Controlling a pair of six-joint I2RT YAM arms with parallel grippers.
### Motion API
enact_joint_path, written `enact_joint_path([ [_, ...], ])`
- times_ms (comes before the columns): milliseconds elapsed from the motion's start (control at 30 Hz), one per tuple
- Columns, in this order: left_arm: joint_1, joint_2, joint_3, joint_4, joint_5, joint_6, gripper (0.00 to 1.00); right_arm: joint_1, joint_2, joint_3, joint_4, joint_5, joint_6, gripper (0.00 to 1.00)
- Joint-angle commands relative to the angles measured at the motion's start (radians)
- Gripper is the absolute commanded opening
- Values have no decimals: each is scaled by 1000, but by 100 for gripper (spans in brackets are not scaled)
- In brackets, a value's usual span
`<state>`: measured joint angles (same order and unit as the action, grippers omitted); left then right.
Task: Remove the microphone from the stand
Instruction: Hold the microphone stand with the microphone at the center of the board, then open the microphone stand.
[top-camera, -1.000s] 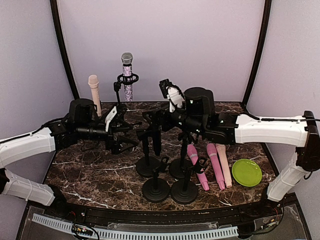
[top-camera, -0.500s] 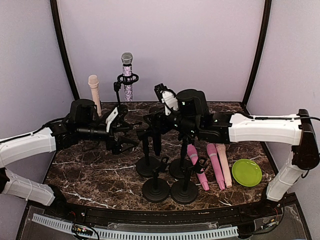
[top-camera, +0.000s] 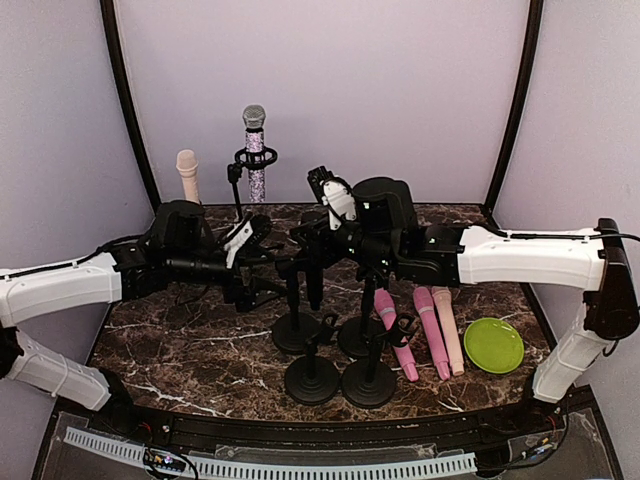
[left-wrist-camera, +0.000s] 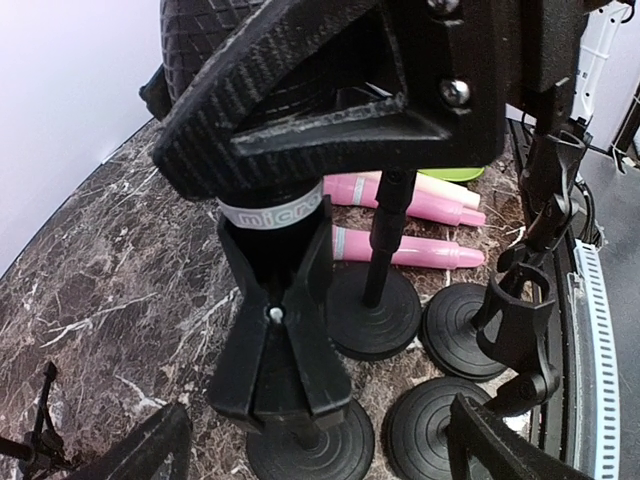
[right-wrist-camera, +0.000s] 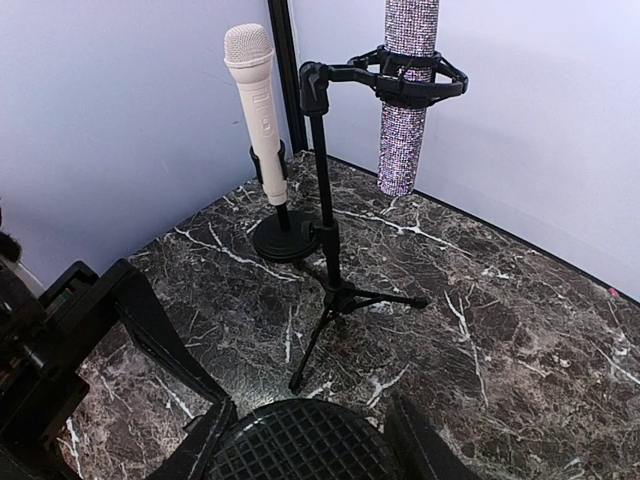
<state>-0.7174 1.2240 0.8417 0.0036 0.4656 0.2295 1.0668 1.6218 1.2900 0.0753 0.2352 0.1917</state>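
White band (left-wrist-camera: 270, 208) on microphone (left-wrist-camera: 205, 50), partly "mic"

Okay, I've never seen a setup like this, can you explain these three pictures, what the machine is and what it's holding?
These are two robot arms bolted to a marble table, each ending in a two-finger gripper. The wide picture looks down from above and behind them; the other two come from a camera on each wrist. On the table: black stands, three loose microphones lying flat, a green plate, and at the back a sparkly microphone and a cream microphone upright. The right gripper has its fingers either side of the black microphone, seated in its stand; whether it grips yet is unclear. The left gripper is open.
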Motion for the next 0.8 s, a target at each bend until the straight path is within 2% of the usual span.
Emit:
enact_joint_path([
  [0,-14,18,42,26,-52,-7,91,-2,-10,19,35,16,0,42],
  [167,-17,37,56,42,-66,-13,90,-1,-10,17,42,7,0,42],
  [433,-16,57,60,41,-30,-13,71,2,-11,14,44,4,-1,42],
  [767,-17,51,56,30,-32,-9,21,7,-25,12,42,17,-5,41],
])
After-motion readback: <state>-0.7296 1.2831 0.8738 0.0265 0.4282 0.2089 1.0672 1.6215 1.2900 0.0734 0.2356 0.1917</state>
